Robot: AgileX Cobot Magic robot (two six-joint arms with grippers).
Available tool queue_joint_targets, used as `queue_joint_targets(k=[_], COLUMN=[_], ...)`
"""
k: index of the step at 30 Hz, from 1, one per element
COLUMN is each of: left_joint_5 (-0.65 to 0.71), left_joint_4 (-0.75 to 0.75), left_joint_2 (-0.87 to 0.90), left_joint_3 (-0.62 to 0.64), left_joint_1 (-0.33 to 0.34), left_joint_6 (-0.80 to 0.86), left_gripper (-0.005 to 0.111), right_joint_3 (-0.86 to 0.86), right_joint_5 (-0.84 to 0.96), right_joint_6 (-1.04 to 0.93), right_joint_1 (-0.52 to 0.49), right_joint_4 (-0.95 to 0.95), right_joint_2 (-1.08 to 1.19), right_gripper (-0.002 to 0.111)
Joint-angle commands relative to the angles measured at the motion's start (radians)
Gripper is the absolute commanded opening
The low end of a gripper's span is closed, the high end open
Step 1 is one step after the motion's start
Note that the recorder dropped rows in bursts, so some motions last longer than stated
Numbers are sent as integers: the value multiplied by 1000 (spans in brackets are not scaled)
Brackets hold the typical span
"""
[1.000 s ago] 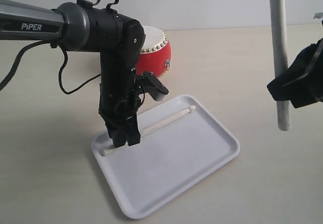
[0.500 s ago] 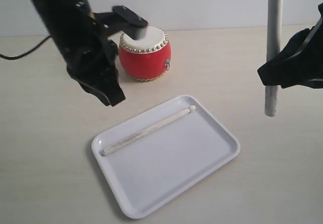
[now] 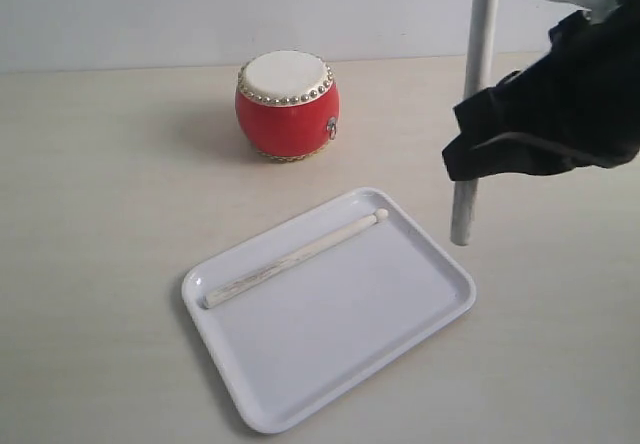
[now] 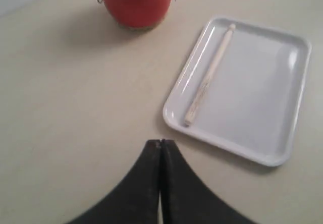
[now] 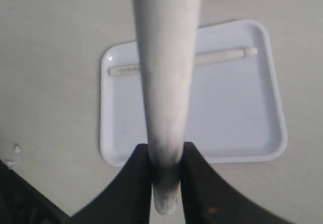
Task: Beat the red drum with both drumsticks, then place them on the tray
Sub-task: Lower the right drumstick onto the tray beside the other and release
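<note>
Exterior: found drum (image 3: 287,104) far, tray (image 3: 330,364) near, apart. Saw one stick (image 3: 295,259) lying diagonally in tray by its far-left rim. Saw right gripper (image 3: 480,154) clamped on second stick (image 3: 478,64), upright, just right of tray.
Left wrist: saw left gripper (image 4: 160,148) pinched together, empty.
Right wrist: saw clamp near second stick's end.

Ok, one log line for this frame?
left gripper: shut, empty | right gripper: shut on held stick, upright, not in tray | other stick: lying in tray | drum: standing alone

We take this for a robot test bench: beige tabletop (image 3: 100,184), plain pale wall (image 3: 130,9) behind the red drum (image 3: 287,106)
</note>
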Motion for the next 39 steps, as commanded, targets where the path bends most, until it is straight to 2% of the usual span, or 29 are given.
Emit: queue_joint_targets(k=[1, 3, 4, 7, 11, 17, 21, 25, 34, 37, 39], left_joint_5=[45, 38, 38, 86, 52, -21, -37, -37, -37, -37, -37], left_joint_4=[-36, -36, -33, -35, -48, -30, -25, -25, -25, -25, -25], left_joint_2=[-361, -500, -514, -513, -488, -514, -514, -514, -514, -514, -514], left_joint_3=[91, 94, 94, 77, 86, 117, 126, 126, 126, 126, 126], left_joint_1=[4, 4, 4, 4, -3, -71, -130, -161, -185, -185, -185], left_joint_6=[-76, -100, -109, -114, -114, -112, -107, -107, -107, -107, -107], left_gripper=[0, 0, 0, 0, 0, 0, 0, 0, 0, 0, 0], right_joint_3=[2, 2, 2, 14, 67, 133, 133, 133, 178, 263, 317], right_joint_5=[-104, -156, -176, -272, -484, -751, -903, -962, -855, -891, -980], right_joint_6=[-5, 45, 78, 192, 389, 702, 871, 1001, 1125, 1273, 1320], right_joint_1=[10, 47, 71, 154, 277, 440, 515, 556, 558, 558, 558], right_joint_4=[113, 113, 113, 111, 96, 98, 100, 151, 178, 198, 242], right_joint_2=[43, 48, 52, 71, 117, 261, 381, 491, 534, 539, 539], right_gripper=[0, 0, 0, 0, 0, 0, 0, 0, 0, 0, 0])
